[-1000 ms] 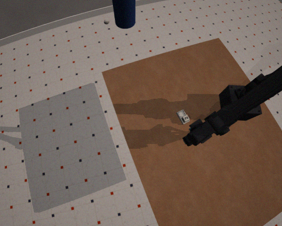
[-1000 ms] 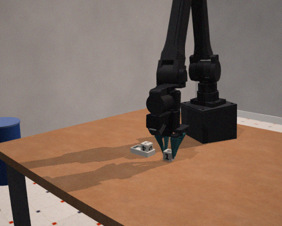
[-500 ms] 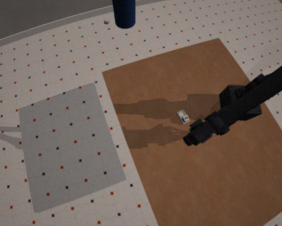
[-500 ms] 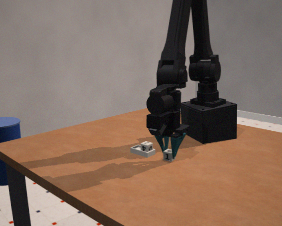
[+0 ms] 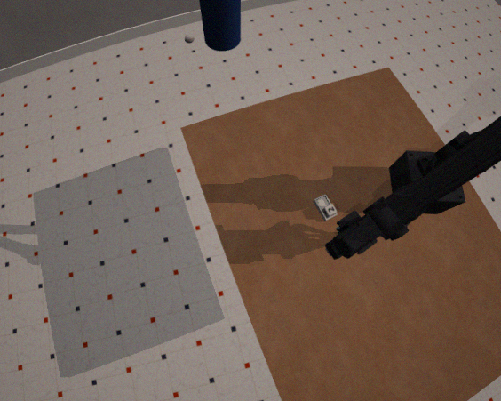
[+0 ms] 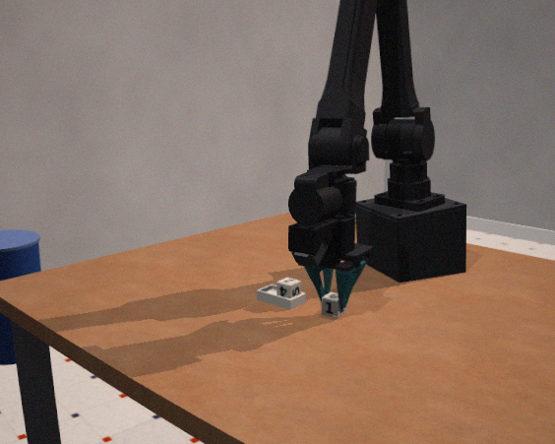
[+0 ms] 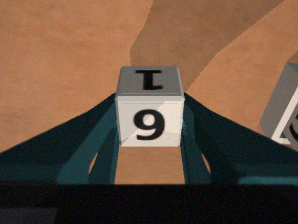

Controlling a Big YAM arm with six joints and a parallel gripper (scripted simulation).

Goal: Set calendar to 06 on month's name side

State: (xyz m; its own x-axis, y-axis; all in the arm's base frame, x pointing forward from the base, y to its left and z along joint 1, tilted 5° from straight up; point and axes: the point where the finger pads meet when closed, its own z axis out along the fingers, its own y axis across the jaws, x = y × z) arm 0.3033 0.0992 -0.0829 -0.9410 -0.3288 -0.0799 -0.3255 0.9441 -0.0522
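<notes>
A white cube [image 6: 330, 306] [image 7: 149, 104] is between the fingertips of my gripper [image 6: 333, 302] [image 7: 149, 103], which is shut on it. In the wrist view its lit upper face reads 9, or a 6 upside down; the face beyond shows an upside-down 1, upright in the exterior view. The cube is at or just above the table. A light grey tray [image 5: 319, 208] [image 6: 269, 298] [image 7: 279, 100] lies flat beside it. Another cube [image 5: 329, 211] [image 6: 288, 287] stands in one end of the tray, showing 2 on top and 4 and 5 on its sides. The top view hides the held cube.
The brown table [image 5: 362, 307] [image 6: 426, 364] carries the arm's black base [image 5: 407, 168] [image 6: 431, 246], behind the gripper. The tray's other end holds no cube. A blue bin [image 5: 221, 17] [image 6: 6, 295] stands on the floor beyond the table.
</notes>
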